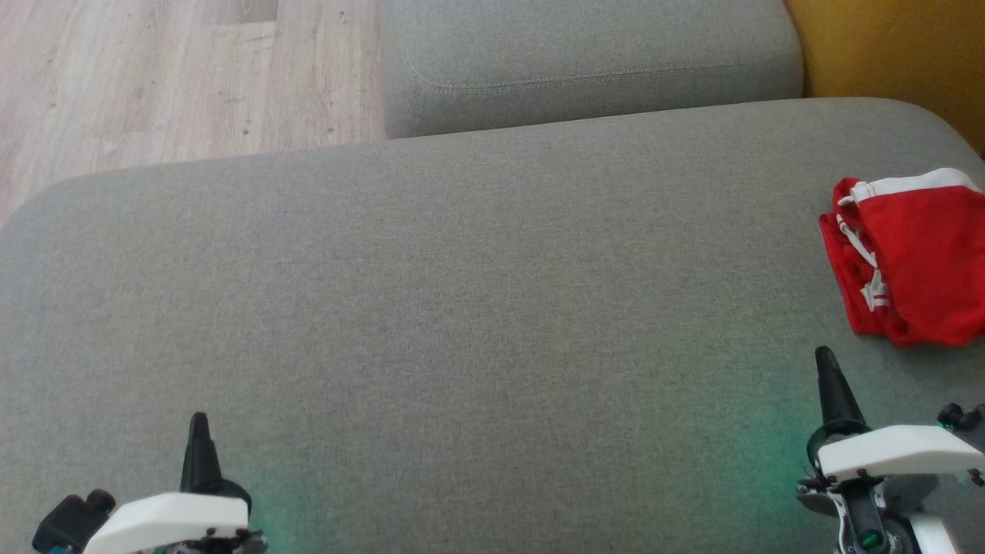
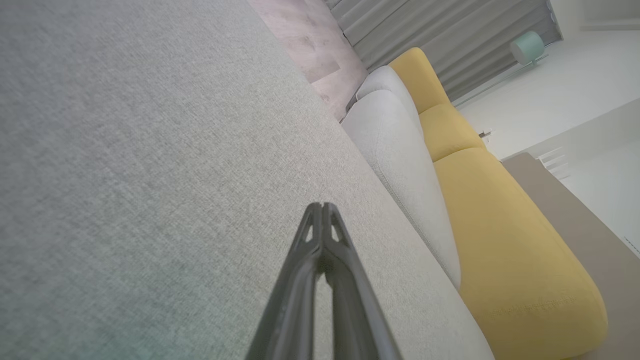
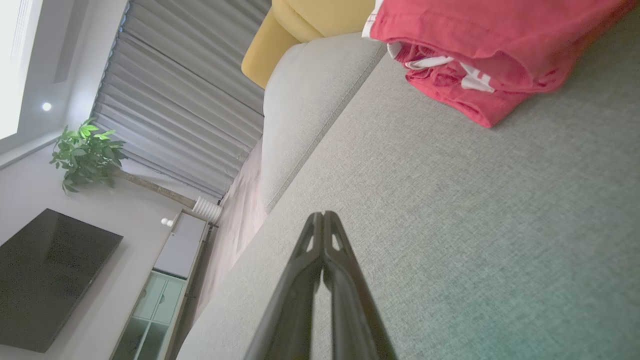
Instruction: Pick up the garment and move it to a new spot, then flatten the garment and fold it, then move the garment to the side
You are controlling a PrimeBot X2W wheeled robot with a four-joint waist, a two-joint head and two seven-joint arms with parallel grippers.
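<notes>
The garment [image 1: 912, 258] is a red piece with white trim and drawstrings, folded into a compact bundle at the right edge of the grey sofa cushion [image 1: 462, 308]. The right wrist view has the garment [image 3: 480, 55] at its upper right. My right gripper [image 1: 826, 358] hovers over the cushion a little below the garment, apart from it, its fingertips [image 3: 323, 216] pressed together with nothing between them. Low at the left, my left gripper [image 1: 199, 422] is shut and empty too, its fingertips [image 2: 322, 206] meeting above bare cushion.
A second grey cushion [image 1: 585, 61] lies beyond the main one, with a yellow sofa part [image 1: 893, 46] at the top right. Wooden floor [image 1: 154, 77] lies to the upper left. A TV [image 3: 45, 275], a cabinet and a plant [image 3: 85, 155] stand across the room.
</notes>
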